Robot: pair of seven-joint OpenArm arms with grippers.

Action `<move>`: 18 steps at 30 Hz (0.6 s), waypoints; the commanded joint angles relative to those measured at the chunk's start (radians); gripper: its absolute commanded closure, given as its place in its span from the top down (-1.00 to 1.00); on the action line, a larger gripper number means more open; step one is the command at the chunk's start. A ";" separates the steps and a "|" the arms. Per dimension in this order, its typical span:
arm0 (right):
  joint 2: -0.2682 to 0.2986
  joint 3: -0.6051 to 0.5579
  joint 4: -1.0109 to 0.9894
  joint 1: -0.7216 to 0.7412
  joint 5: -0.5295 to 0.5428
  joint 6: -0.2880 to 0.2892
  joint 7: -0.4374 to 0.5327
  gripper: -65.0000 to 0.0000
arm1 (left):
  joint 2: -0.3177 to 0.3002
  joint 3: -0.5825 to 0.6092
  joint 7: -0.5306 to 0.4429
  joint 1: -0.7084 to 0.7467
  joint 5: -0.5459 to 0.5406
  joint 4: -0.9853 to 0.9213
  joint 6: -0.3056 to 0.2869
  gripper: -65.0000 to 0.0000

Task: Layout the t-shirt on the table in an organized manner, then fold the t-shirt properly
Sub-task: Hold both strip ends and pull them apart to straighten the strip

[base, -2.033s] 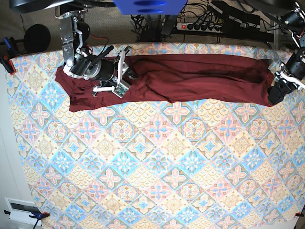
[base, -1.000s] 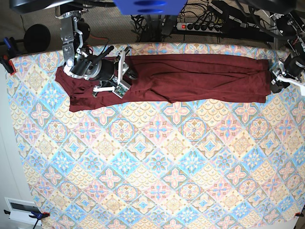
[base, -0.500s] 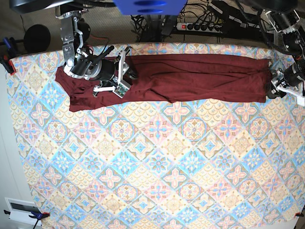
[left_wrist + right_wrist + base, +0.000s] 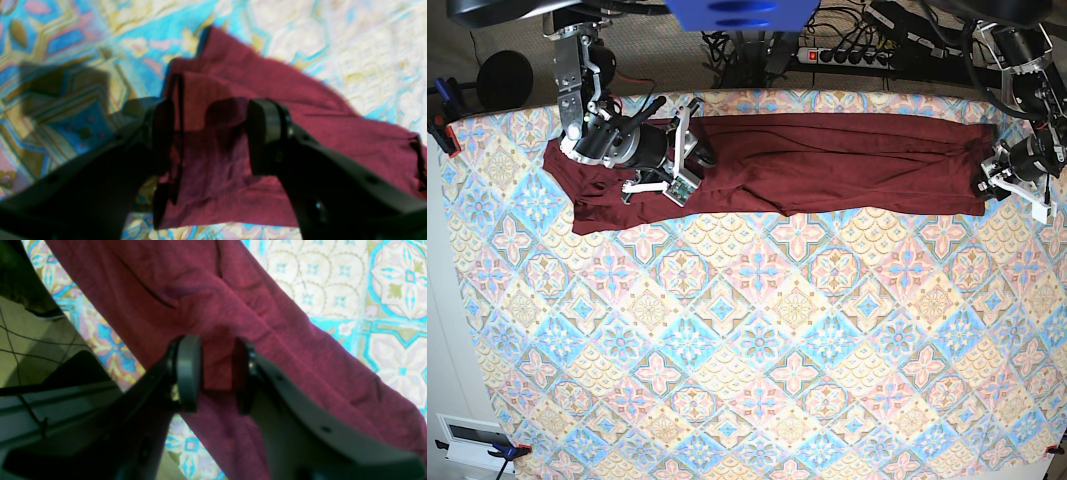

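Patterned table (image 4: 757, 340) fills the base view; the maroon t-shirt (image 4: 827, 165) lies stretched along its far edge, long axis side to side. Left wrist view: left gripper (image 4: 210, 133) half open, a shirt corner beneath. Right wrist view: right gripper (image 4: 217, 373) hovers part open above the fabric.

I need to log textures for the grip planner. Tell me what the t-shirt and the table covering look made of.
The t-shirt: soft matte maroon knit, probably cotton jersey; a fine heathered weave shows, and it creases and drapes limply.

The table covering: it looks like a thin printed cloth with pastel diamond tiles, flat and low-sheen. Whether it is woven fabric or coated oilcloth cannot be told.
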 commanded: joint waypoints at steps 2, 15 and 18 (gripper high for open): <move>0.004 0.004 0.017 0.028 0.019 0.002 0.020 -0.47 | -0.031 -0.011 -0.014 -0.006 -0.011 0.014 -0.002 0.05; 0.004 0.001 0.017 0.111 0.019 0.002 0.016 -0.47 | -0.062 -0.064 -0.013 -0.004 0.006 0.014 -0.002 0.05; 0.004 0.001 0.017 0.111 0.019 0.002 0.014 -0.47 | -0.060 -0.024 -0.014 -0.010 0.048 0.012 -0.002 0.05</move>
